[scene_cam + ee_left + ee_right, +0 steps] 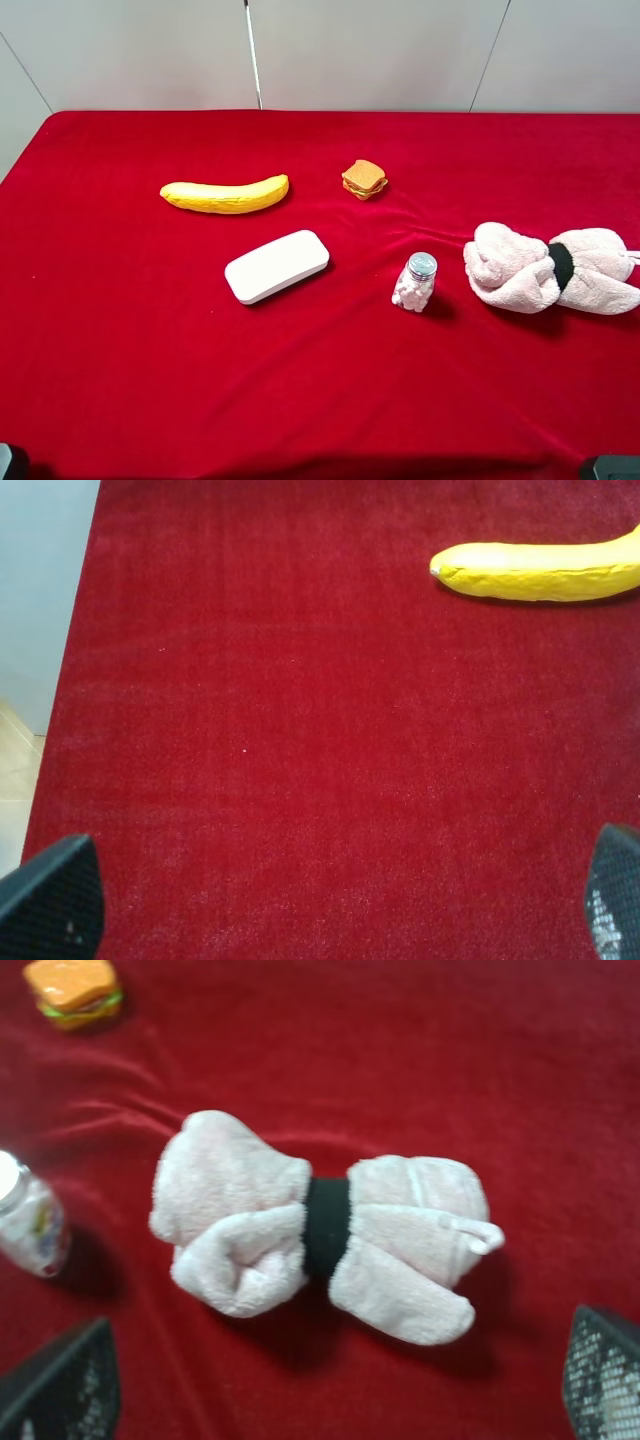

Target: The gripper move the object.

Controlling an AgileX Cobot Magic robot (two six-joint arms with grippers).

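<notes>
The object, a long curved yellow banana [225, 195], lies on the red cloth at the back left, and its end also shows in the left wrist view [540, 570]. My left gripper [330, 905] is open over bare cloth, well short of the banana, with nothing between its black fingers [50, 900]. My right gripper [335, 1385] is open too, its fingers [605, 1375] standing wide just short of a pink rolled towel [320, 1225]. In the exterior high view only dark bits of the arms show at the bottom corners.
A white rounded case [277, 265] lies just in front of the banana. An orange sandwich toy [364, 179] sits behind the centre. A small jar [415, 282] with a silver lid stands right of centre. The pink towel [550, 268], bound by a black band, lies at the right.
</notes>
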